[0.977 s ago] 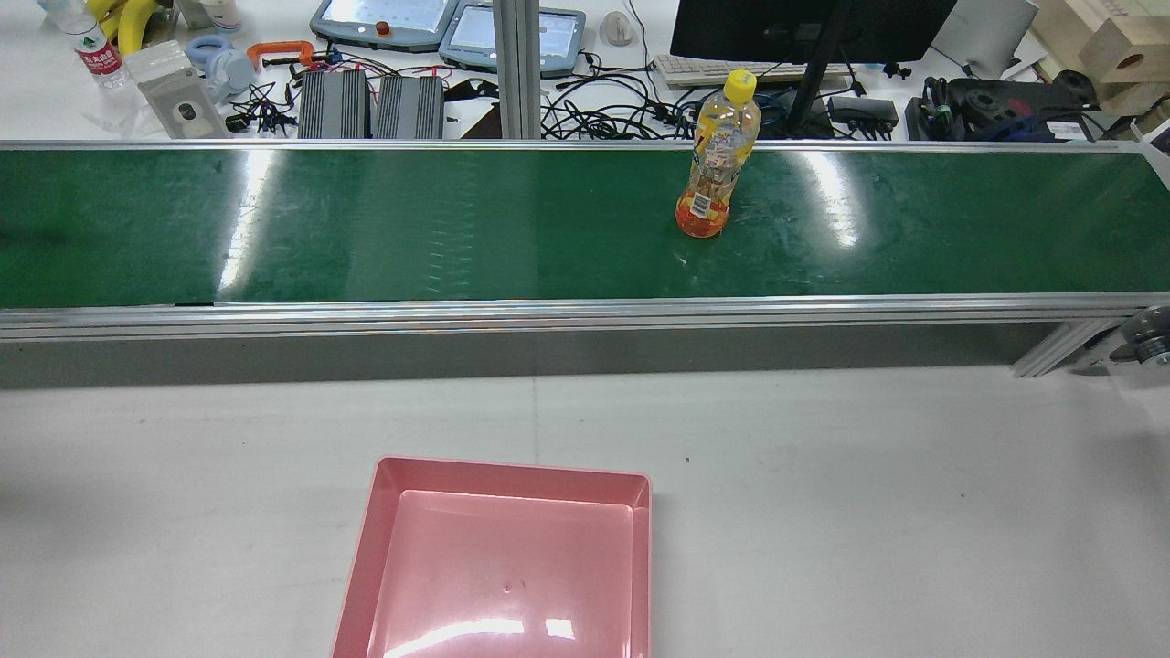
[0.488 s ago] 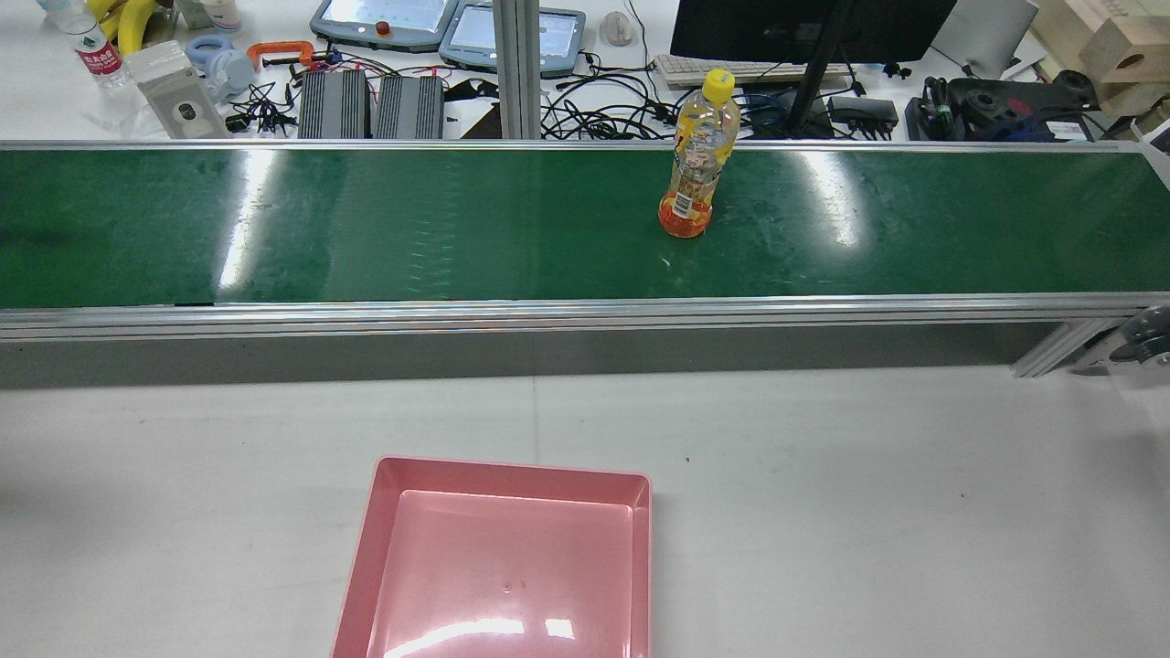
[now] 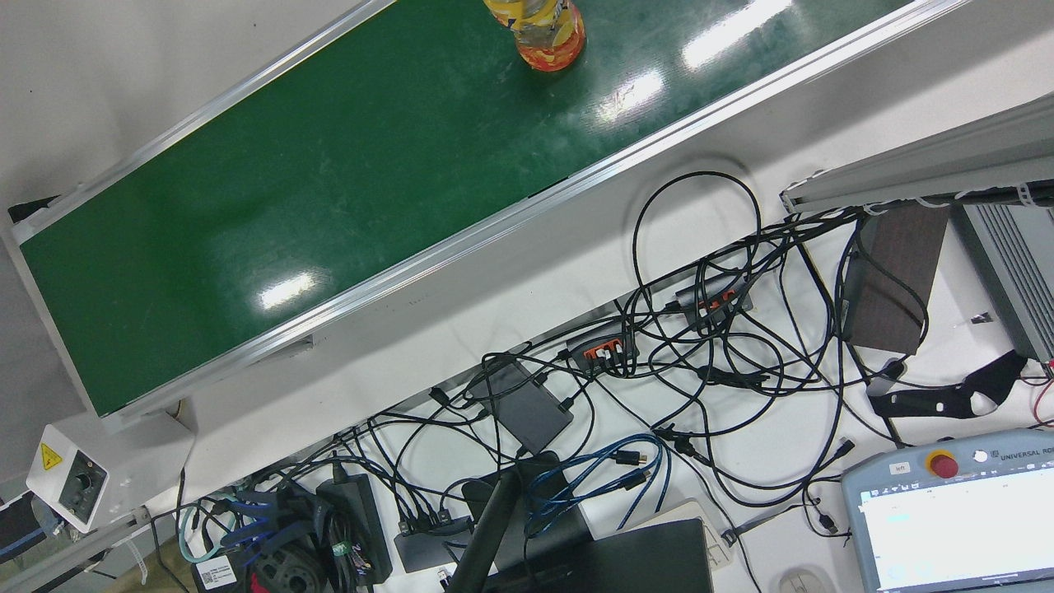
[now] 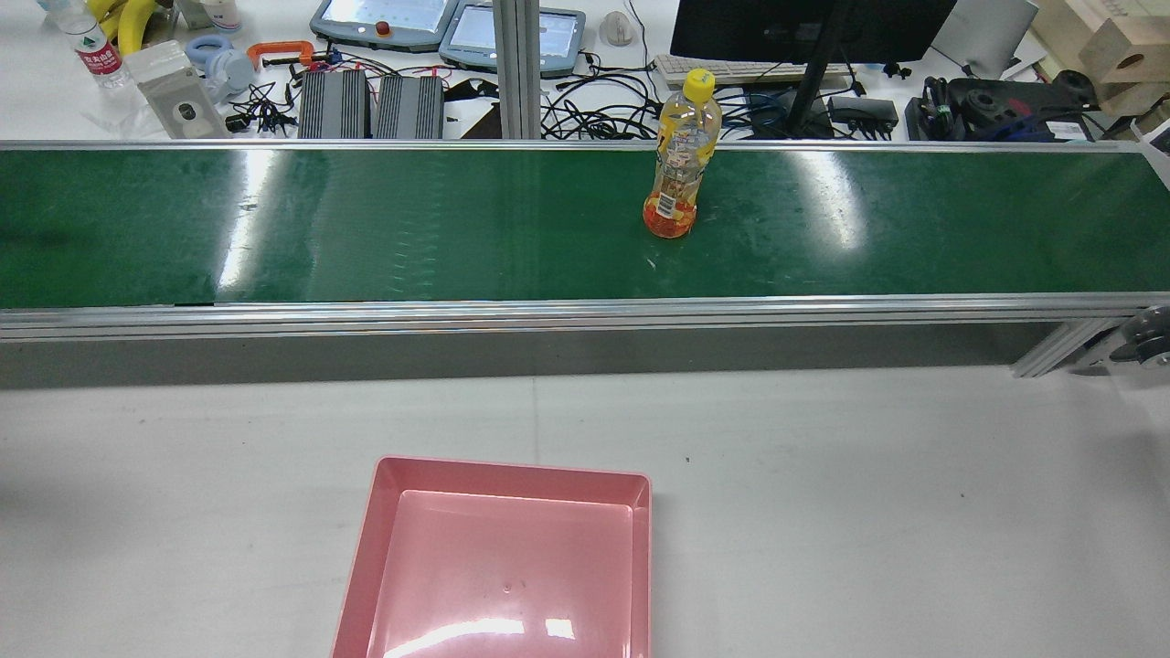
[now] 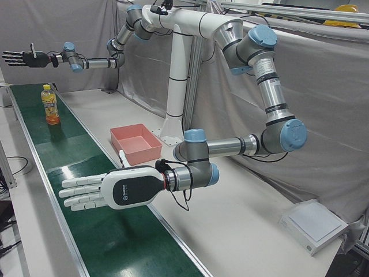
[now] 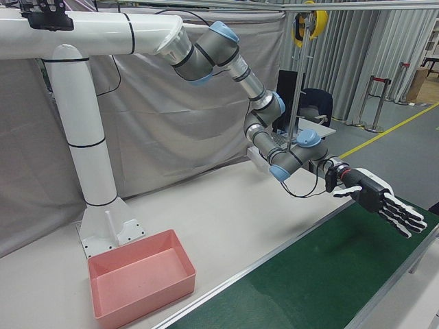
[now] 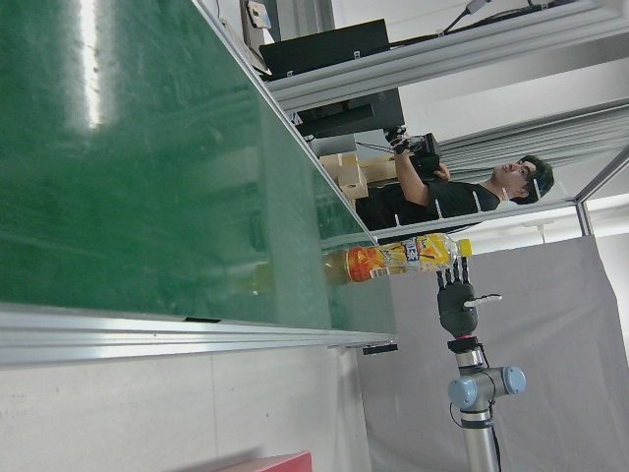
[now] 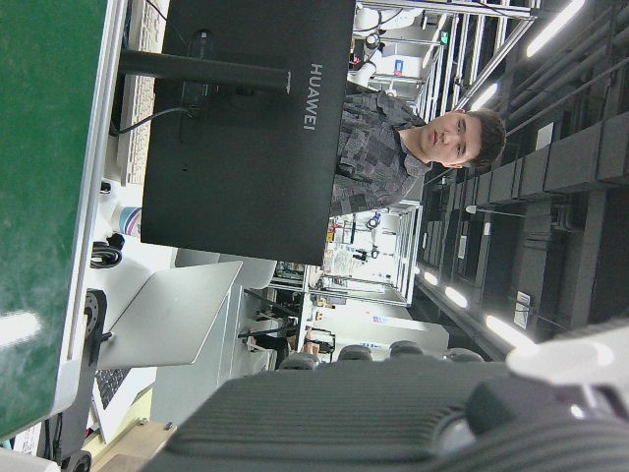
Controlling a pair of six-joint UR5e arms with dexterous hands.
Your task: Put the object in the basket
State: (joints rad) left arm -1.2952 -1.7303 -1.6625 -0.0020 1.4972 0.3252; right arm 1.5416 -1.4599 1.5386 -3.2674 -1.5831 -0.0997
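- left hand (image 5: 109, 189): flat, palm facing sideways, fingers (image 5: 78, 192) straight and spread; holds nothing; forearm level
- right hand (image 6: 376, 197): fingers (image 6: 405, 219) spread; empty; arm stretched out

Grey curtains (image 5: 323, 75) hang behind the white table (image 4: 823, 512); ceiling strip lights (image 8: 550, 29) glow.

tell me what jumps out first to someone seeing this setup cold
A yellow-capped juice bottle stands upright, alone on the long green conveyor belt. Both hands hover open above the belt, fingers spread: the left hand in the left-front view's foreground, the right hand by the belt's other end. An empty pink basket sits on the white table, on the robot's side of the belt.
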